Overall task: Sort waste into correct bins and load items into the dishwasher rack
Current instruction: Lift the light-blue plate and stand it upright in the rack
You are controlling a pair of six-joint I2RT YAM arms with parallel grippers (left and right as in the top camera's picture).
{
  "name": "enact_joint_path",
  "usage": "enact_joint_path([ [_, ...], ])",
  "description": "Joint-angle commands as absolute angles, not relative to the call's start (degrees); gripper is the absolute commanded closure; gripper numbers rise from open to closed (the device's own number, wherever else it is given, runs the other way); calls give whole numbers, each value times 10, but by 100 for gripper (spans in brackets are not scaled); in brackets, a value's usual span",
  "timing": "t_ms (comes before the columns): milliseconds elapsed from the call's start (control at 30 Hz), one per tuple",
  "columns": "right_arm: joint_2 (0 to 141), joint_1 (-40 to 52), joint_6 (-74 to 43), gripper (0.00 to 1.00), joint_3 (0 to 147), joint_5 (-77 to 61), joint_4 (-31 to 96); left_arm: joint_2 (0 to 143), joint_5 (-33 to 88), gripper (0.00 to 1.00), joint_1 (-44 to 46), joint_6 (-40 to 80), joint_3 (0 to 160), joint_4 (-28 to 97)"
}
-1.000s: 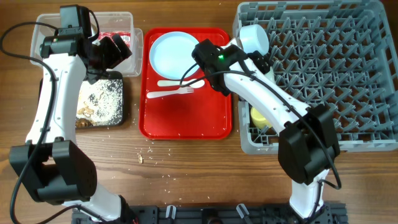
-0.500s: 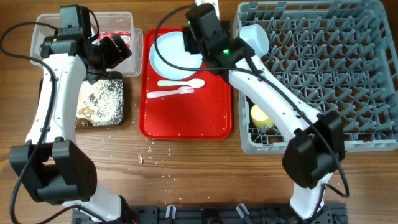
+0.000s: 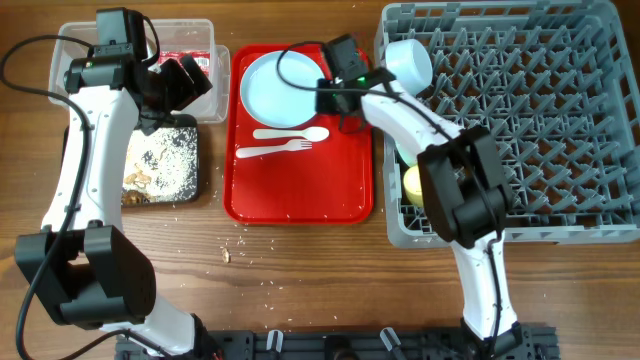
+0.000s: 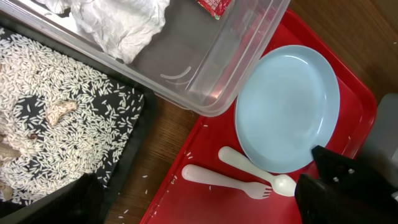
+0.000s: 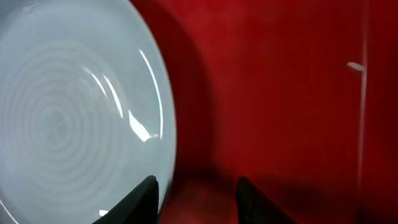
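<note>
The pale blue plate (image 3: 280,88) lies at the back of a red serving tray (image 3: 300,190), with the white spoon (image 3: 292,134) and fork (image 3: 272,151) in front of it. My right gripper (image 3: 335,97) is partly closed, still closing, and low at the plate's right rim; in the right wrist view its fingers (image 5: 199,202) straddle the edge of the plate (image 5: 74,112). My left gripper (image 3: 185,85) is open and empty over the clear tub (image 3: 70,50), which holds the wrapper (image 4: 214,5) and napkin (image 4: 118,25). Rice lies in the black tray (image 3: 165,160). A bowl (image 3: 408,62) and the yellow cup (image 3: 413,183) sit in the rack (image 3: 560,130).
Loose rice grains and a brown scrap (image 3: 240,250) lie on the wooden table in front of the red tray. The rack's wall stands close to the right of the red tray. The black tray sits directly in front of the clear tub.
My right arm has swung its wrist back and then down, bringing the gripper to the plate's right rim. The left arm has not moved.
</note>
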State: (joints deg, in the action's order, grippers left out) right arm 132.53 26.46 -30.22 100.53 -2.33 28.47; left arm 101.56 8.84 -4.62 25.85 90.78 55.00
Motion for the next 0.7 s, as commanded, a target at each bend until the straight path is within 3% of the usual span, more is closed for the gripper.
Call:
enact_joint_path([
  [0, 1339, 268, -314, 78, 1004, -50, 286, 1009, 83, 0, -47, 258, 914, 549],
  [67, 1339, 268, -315, 84, 1004, -49, 288, 1009, 83, 0, -47, 258, 914, 549],
  [133, 1339, 268, -316, 80, 1005, -42, 287, 1009, 83, 0, -47, 258, 914, 549],
  [433, 1347, 283, -322, 83, 1006, -9, 292, 1009, 83, 0, -47, 258, 914, 549],
  [467, 1348, 283, -322, 85, 1006, -10, 293, 1009, 83, 0, -47, 258, 914, 549],
  [500, 1348, 283, -325, 95, 1006, -12, 295, 1009, 83, 0, -47, 258, 914, 549],
  [667, 1347, 282, -329, 96, 1032, -14, 319, 1009, 83, 0, -47, 258, 914, 549],
])
